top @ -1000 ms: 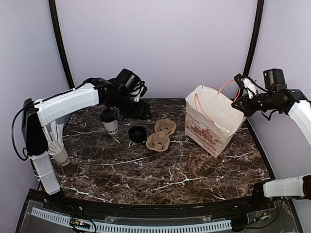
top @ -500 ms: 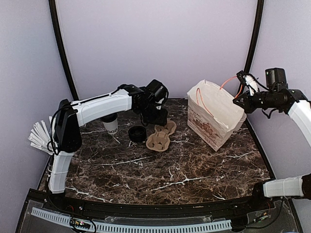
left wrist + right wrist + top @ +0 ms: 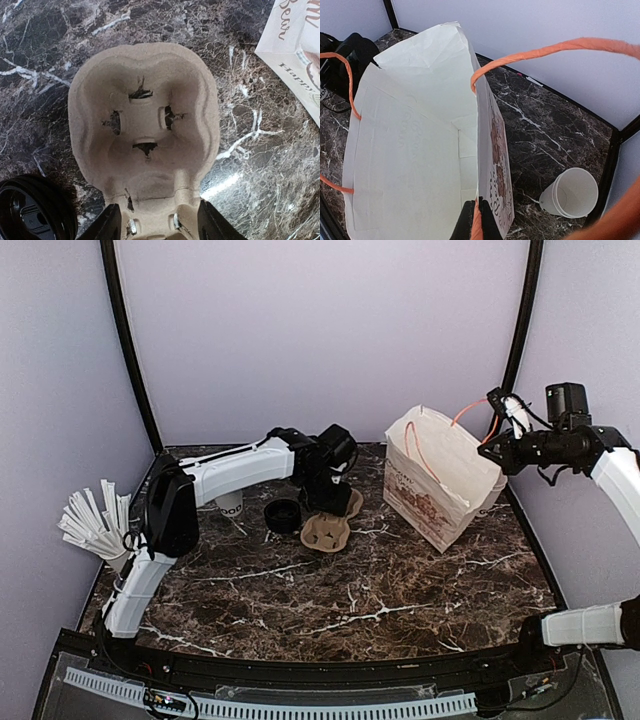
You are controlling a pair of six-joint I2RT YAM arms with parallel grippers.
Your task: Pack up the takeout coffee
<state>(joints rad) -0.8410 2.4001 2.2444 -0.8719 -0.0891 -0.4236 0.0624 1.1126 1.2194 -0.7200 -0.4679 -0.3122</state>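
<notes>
The takeout coffee [image 3: 230, 503], a white cup, stands at the back left, its top hidden behind my left arm. My left gripper [image 3: 335, 502] is down at the brown pulp cup carrier [image 3: 328, 530]. In the left wrist view its open jaws straddle the near part of the carrier [image 3: 145, 125], one finger [image 3: 107, 225] on each side. My right gripper [image 3: 497, 445] is shut on the orange handle [image 3: 520, 57] of the white paper bag [image 3: 440, 490] and holds its mouth open. The bag's inside [image 3: 410, 150] shows empty.
A loose black lid [image 3: 283, 515] lies just left of the carrier, also in the left wrist view [image 3: 25, 210]. A cup of white straws [image 3: 95, 530] stands at the far left. A lidless white cup [image 3: 572, 192] stands behind the bag.
My left arm has swung right from beside the coffee cup to the cup carrier and come down over it. The right gripper keeps its hold on the handle, hardly moved.
</notes>
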